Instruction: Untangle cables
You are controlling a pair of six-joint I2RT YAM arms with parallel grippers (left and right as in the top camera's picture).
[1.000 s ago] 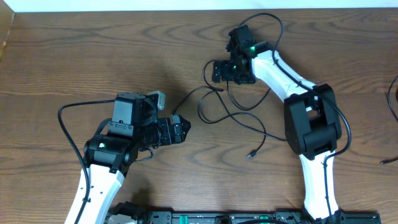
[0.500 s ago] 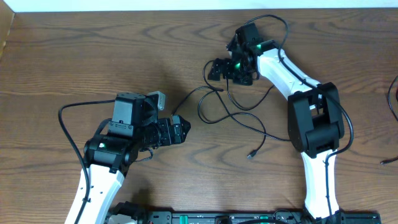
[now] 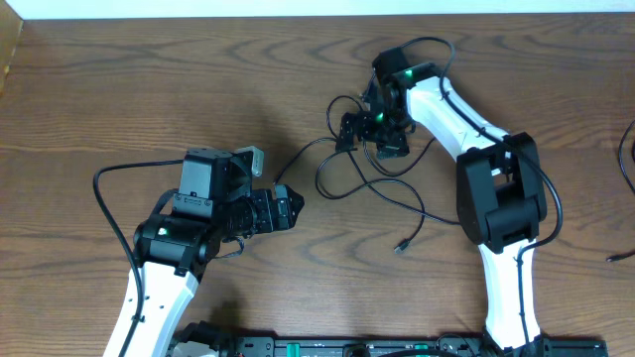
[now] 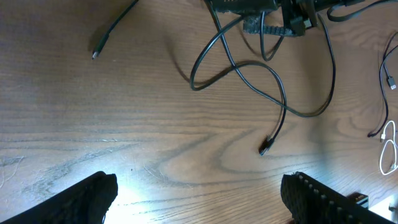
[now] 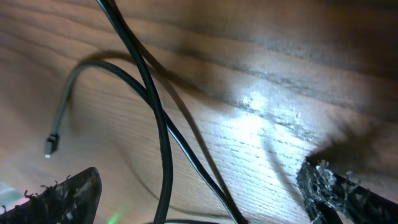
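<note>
Overhead, loose black cables (image 3: pixel 382 188) sprawl on the wooden table (image 3: pixel 149 89) between the arms. Right gripper (image 3: pixel 351 130) hangs over their upper loops, jaws spread wide. Left gripper (image 3: pixel 292 207), also spread, holds nothing.

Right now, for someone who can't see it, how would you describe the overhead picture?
Thin black cables lie in loose, crossing loops on a wooden table. The right gripper hangs open over the loops' far end. The left gripper, also open, sits at their left side, holding nothing.
</note>
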